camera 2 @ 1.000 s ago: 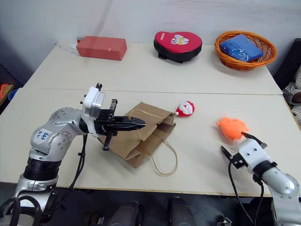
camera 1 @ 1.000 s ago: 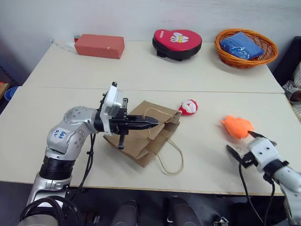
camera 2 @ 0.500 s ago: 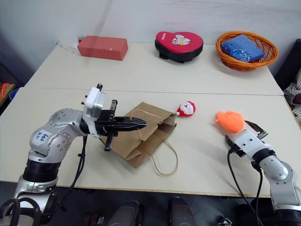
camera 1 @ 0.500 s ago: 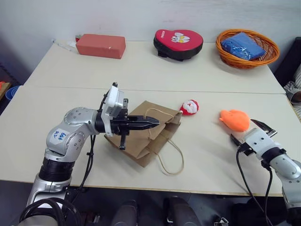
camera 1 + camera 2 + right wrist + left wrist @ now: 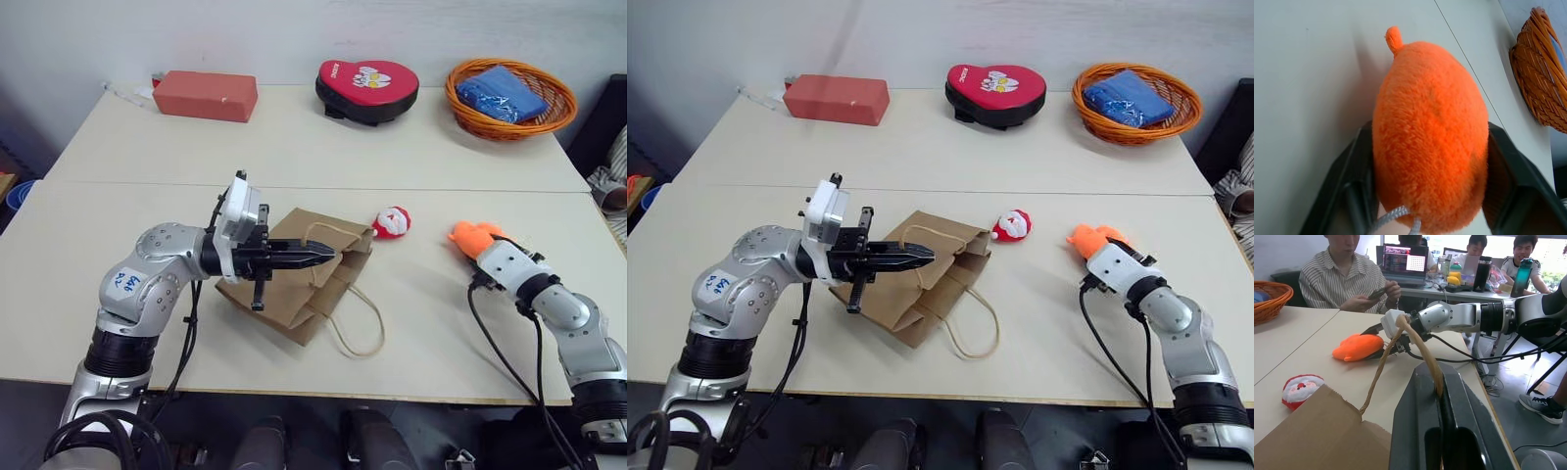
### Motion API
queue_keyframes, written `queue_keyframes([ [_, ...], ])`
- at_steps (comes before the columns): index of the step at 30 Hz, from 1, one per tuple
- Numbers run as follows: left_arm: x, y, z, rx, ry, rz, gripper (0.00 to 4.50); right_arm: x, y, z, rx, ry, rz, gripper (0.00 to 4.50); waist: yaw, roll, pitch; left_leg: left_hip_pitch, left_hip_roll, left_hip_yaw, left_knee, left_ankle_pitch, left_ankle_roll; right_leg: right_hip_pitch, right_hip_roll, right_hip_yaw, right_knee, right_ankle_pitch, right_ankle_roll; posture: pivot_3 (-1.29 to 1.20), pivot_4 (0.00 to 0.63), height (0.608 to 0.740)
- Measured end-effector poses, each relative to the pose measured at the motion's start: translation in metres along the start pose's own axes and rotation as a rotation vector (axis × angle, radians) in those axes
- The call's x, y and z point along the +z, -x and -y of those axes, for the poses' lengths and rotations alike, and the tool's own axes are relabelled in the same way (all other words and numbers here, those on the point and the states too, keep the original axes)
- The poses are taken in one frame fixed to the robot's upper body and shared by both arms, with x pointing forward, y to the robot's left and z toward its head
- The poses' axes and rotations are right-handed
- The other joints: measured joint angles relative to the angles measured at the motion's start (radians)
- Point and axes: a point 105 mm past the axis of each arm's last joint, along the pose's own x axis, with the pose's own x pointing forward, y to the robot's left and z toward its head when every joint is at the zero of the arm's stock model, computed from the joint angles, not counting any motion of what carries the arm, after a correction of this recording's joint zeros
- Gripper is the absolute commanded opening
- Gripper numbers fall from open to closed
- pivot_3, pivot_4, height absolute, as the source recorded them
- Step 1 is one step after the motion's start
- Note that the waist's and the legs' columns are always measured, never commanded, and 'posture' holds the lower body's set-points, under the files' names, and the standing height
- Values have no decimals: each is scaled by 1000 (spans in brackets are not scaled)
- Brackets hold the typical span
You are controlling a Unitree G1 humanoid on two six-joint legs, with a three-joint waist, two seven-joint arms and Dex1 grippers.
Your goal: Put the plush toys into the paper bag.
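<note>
My R gripper [image 5: 1425,196] pinching orange plush [image 5: 1430,142], fingers each side, toy on table nr R edge. L gripper [image 5: 318,257] clamped on paper bag [image 5: 294,294] handle, mouth facing R. Bag lies to my L of toy; Santa plush [image 5: 394,222] between, beside mouth

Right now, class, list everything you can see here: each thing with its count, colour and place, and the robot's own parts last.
Table: one, cream.
Paper bag: one, brown, lying near the table's front middle.
Santa toy: one, red and white, just right of the bag.
Orange toy: one, right side of the table.
Heart pad: one, red and black, far middle.
Basket: one, orange wicker, far right, holding a blue item.
Red block: one, far left.
People: several, seated at desks beyond.
Left hand: shut on a bag handle.
Right hand: fingers either side of the orange toy.
</note>
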Motion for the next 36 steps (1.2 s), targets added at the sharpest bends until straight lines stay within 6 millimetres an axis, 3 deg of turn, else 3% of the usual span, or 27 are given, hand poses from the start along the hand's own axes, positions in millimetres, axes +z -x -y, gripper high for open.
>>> queue_keyframes([
  [2, 0, 1, 0, 2, 5, -5, 0, 2, 1, -1, 12, -3, 17, 822, 0, 0, 0, 0, 0, 0, 0, 0, 0, 0, 0, 0, 0, 0, 0, 0, 150, 740],
  [5, 3, 2, 0, -9, 19, -10, 0, 20, 7, -6, 84, -18, 135, 249, 0, 1, 1, 0, 0, 0, 0, 0, 0, 0, 0, 0, 0, 0, 0, 0, 150, 740],
  [10, 15, 7, -5, -14, 30, 19, 0, 103, 33, -13, 305, 78, 550, 231, -1, 3, 2, 0, 0, -1, 0, 0, 0, 0, 1, -1, 0, 0, 0, 0, 150, 740],
  [13, 15, 11, -5, -9, 58, 15, 0, 132, 41, -42, 470, 143, 660, 231, 0, 2, 2, 0, 1, -1, 0, 0, 0, 0, 0, -1, -1, 0, 0, 0, 150, 740],
  [18, 16, 13, -3, -16, 63, 11, 0, 155, 30, -90, 598, 113, 712, 231, 2, 2, 3, -1, 0, -1, 0, 0, 0, -1, 0, -1, 0, 0, 0, 0, 150, 740],
  [21, 17, 13, -2, -21, 59, 8, 0, 168, 26, -108, 624, 135, 744, 231, 4, 2, 3, -2, 0, -2, 0, 0, 0, -2, 0, -1, -1, 0, 0, 0, 150, 740],
  [29, 17, 11, 1, -30, 63, -1, 0, 181, 11, -116, 631, 229, 770, 231, 1, 2, 3, -2, 0, -1, 0, 0, 0, -2, 0, -1, -1, 0, 0, 0, 150, 740],
  [36, 16, 6, 3, -57, 74, 10, 0, 210, -14, -126, 644, 328, 838, 231, -11, 2, 3, -2, 0, -1, 0, 0, -1, -3, 0, -1, 0, 0, 0, 0, 150, 740],
])
